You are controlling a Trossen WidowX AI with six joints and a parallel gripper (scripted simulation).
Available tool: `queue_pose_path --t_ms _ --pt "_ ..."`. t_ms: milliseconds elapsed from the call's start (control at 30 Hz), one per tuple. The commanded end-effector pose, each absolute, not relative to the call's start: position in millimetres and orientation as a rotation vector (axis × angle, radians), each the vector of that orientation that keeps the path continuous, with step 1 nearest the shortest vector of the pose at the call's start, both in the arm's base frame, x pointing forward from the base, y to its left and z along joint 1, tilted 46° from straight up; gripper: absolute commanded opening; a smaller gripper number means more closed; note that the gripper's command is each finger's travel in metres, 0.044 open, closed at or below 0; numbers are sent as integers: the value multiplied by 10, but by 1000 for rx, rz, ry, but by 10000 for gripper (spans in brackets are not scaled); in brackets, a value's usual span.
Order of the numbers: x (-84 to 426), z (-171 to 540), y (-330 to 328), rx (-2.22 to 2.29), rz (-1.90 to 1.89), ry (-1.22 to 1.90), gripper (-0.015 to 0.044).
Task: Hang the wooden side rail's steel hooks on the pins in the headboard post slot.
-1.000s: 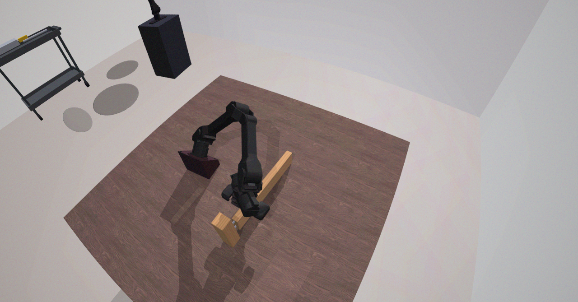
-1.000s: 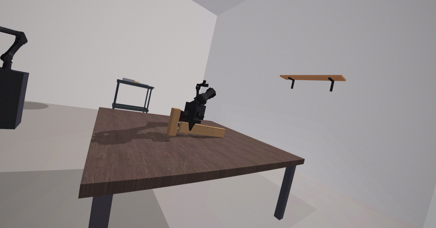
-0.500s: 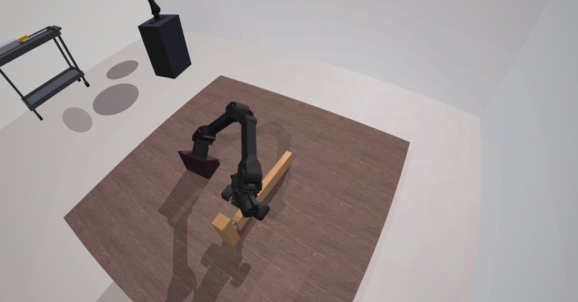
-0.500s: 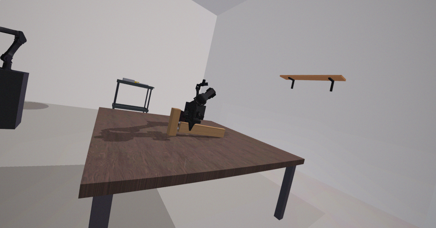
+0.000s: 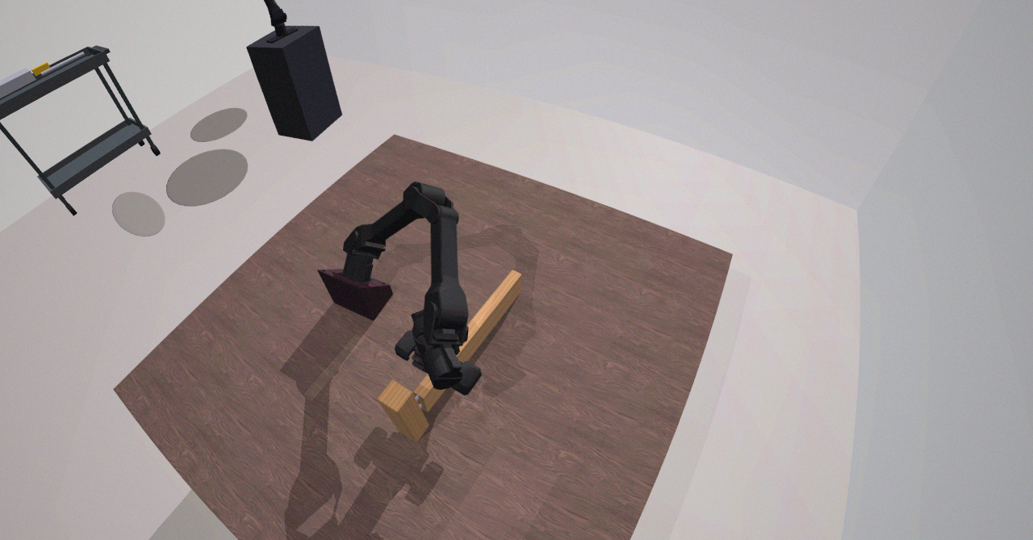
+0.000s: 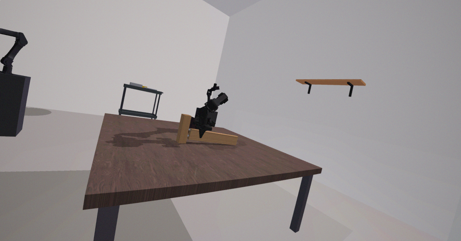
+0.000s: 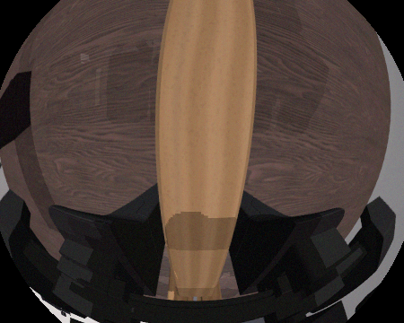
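Note:
The wooden side rail point(image 5: 495, 309) point(image 6: 222, 138) point(image 7: 206, 112) runs away from the post, with its far end down at the table. The headboard post point(image 5: 404, 410) point(image 6: 183, 128) stands upright on the table. The rail's near end faces the post across a narrow gap, where a little of the steel hooks point(image 5: 419, 401) point(image 6: 189, 133) shows. The pins and slot are hidden, so I cannot tell whether the hooks sit on the pins. My gripper point(image 5: 438, 369) point(image 6: 201, 133) point(image 7: 195, 182) is shut on the rail near its post end, one finger on each side.
The wood-topped table point(image 5: 613, 305) point(image 6: 193, 165) carries everything. The arm's dark base point(image 5: 353, 295) stands beside the rail. Off the table are a wheeled cart point(image 5: 94, 153) point(image 6: 138, 112), a second arm on a dark pedestal point(image 5: 295, 85) point(image 6: 12, 104), and a wall shelf point(image 6: 330, 82).

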State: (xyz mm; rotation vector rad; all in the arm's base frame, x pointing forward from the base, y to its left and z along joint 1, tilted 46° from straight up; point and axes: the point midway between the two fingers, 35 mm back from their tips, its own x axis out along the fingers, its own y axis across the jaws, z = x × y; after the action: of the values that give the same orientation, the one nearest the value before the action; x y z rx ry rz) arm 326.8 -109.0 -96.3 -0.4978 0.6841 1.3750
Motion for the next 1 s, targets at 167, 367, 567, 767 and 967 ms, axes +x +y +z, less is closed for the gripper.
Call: queue_pose_path --t_ms 167,367,567,767,967 --pt "3281 -962 -1138 -507 1367 681 0" --pt "3284 -962 -1146 -507 1366 681 0" --pt "3278 -962 -1154 -507 1366 681 0" --pt "3271 -971 -1153 -507 1366 681 0" --pt "3273 -980 -1153 -508 1366 681 0"
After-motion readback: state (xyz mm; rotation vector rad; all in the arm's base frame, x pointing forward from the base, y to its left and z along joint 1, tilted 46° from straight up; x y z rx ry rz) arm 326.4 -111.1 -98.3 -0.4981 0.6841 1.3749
